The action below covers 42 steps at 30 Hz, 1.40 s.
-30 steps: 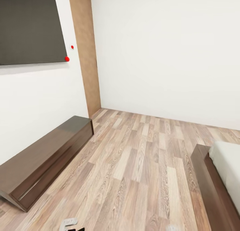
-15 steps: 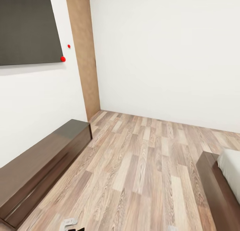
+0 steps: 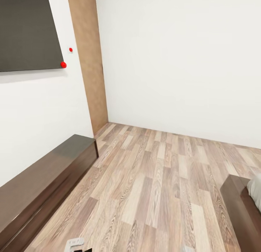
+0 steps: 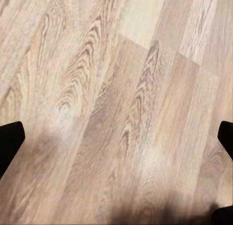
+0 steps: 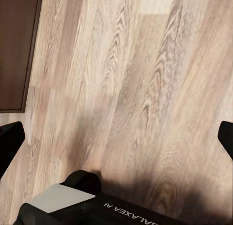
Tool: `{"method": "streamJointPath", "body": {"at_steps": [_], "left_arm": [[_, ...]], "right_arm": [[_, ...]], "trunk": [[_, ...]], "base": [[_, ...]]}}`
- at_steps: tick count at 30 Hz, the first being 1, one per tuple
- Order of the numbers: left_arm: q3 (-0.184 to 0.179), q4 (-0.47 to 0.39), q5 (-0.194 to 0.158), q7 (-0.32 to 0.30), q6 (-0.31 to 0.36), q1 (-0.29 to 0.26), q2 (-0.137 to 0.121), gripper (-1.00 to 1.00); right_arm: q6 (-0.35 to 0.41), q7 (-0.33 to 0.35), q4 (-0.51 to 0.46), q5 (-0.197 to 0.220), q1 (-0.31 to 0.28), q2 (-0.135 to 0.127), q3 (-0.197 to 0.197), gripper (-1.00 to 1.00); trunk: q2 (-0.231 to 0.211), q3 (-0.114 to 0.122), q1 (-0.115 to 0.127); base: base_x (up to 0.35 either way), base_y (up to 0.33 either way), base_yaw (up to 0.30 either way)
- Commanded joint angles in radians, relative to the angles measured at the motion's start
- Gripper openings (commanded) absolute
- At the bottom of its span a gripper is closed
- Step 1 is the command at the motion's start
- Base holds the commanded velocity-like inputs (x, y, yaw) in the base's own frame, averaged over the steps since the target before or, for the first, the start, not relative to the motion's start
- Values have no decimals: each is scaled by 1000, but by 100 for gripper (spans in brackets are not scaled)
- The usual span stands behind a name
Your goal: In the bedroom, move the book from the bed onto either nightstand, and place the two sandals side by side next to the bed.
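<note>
The head view looks into a corner of the bedroom: white walls point(image 3: 174, 63), a wood-plank floor point(image 3: 156, 186), and a brown wooden door point(image 3: 88, 59) set in the left wall. A dark flat screen point(image 3: 27, 28) hangs on that wall, with two small red dots point(image 3: 63, 65) just beside its lower corner. Below it the long low dark TV cabinet point(image 3: 40, 186) runs along the wall. At the lower right edge shows a corner of the bed point(image 3: 241, 204) — dark brown frame, with a sliver of off-white mattress point(image 3: 256, 188) above it.

The left gripper point(image 4: 116, 137) hangs over bare planks, its dark fingertips point(image 4: 9, 137) spread wide (one at each side of its wrist view). The right gripper point(image 5: 116, 137) is likewise spread with nothing between its fingertips point(image 5: 9, 140), above the floor and the robot's base point(image 5: 92, 205); a dark brown furniture edge point(image 5: 17, 50) lies off to one side.
</note>
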State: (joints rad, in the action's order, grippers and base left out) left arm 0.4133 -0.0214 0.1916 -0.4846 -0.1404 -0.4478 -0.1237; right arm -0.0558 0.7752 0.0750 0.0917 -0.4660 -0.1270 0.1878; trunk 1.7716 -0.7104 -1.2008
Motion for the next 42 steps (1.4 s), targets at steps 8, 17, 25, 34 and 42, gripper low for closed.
{"method": "streamJointPath", "body": {"at_steps": [8, 17, 25, 34, 42], "left_arm": [[9, 0, 10, 0, -5, 0, -1, 100], [8, 1, 11, -1, -5, 0, 0, 100], [7, 1, 11, -1, -4, 0, 1, 100], [7, 1, 10, -1, -5, 0, 1, 100], [7, 1, 10, -1, -5, 0, 1, 100]], "right_arm": [[-6, 4, 5, 10, -2, 1, -4, 100], [-6, 4, 5, 10, -2, 2, -4, 100], [-6, 4, 5, 10, -2, 1, -4, 100], [-6, 4, 5, 10, -2, 1, -4, 100], [-6, 4, 5, 10, -2, 1, -4, 100]], "trunk": [[0, -2, -1], [0, -7, -1], [0, -7, -1], [0, -7, -1], [0, -7, -1]], "base": [[330, 0, -19], [330, 0, -144], [330, 0, -22], [330, 0, -94], [330, 0, -244]]}}
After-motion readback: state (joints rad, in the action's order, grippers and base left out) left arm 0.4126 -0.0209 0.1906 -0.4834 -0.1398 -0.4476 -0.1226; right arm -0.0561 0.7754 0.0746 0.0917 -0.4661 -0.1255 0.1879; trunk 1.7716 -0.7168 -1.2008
